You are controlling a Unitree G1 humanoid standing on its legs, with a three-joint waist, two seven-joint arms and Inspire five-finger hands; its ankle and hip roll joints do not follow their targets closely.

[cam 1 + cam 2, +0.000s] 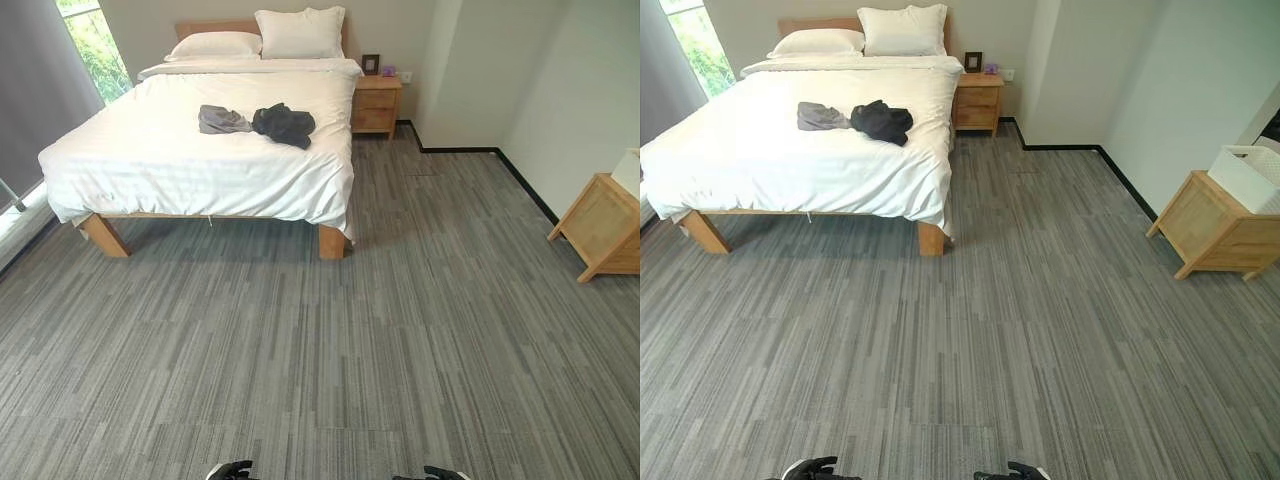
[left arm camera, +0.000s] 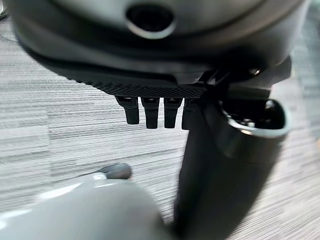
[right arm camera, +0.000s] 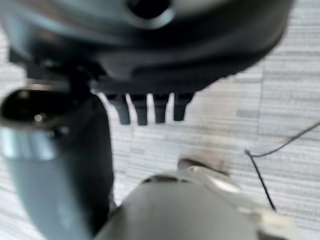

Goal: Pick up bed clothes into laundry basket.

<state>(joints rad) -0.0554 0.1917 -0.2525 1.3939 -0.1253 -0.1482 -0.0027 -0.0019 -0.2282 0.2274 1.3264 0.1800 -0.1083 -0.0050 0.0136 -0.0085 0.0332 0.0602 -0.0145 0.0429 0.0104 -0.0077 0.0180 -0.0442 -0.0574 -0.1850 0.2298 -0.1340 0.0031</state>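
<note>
Left hand (image 2: 150, 75): seen over the grey carpet (image 1: 330, 340), fingers (image 2: 152, 111) straight and released, nothing held. Right hand (image 3: 150, 65): also over the carpet, fingers (image 3: 150, 107) straight and released, nothing held. Both hands also appear at the near edge of the head views, well apart from the bed.

No legible writing or labels can be made out on any item.

Container: a white basket (image 1: 1250, 177) sits on a low wooden cabinet (image 1: 1210, 228) against the right wall. Its contents cannot be seen from this angle.

Bed (image 1: 180, 160): wooden legs, white cover, positioned at far left. Two garments lie on the cover toward its right half. The grey cloth (image 1: 221, 120) is on the left; the dark cloth (image 1: 285, 124) is on the right, touching it. Both are crumpled.

Beyond them, two pillows (image 1: 260, 38) rest at the headboard. A wooden nightstand (image 1: 376, 104) stands just beside the bed's far right corner, carrying a small dark frame (image 1: 371, 64).
</note>
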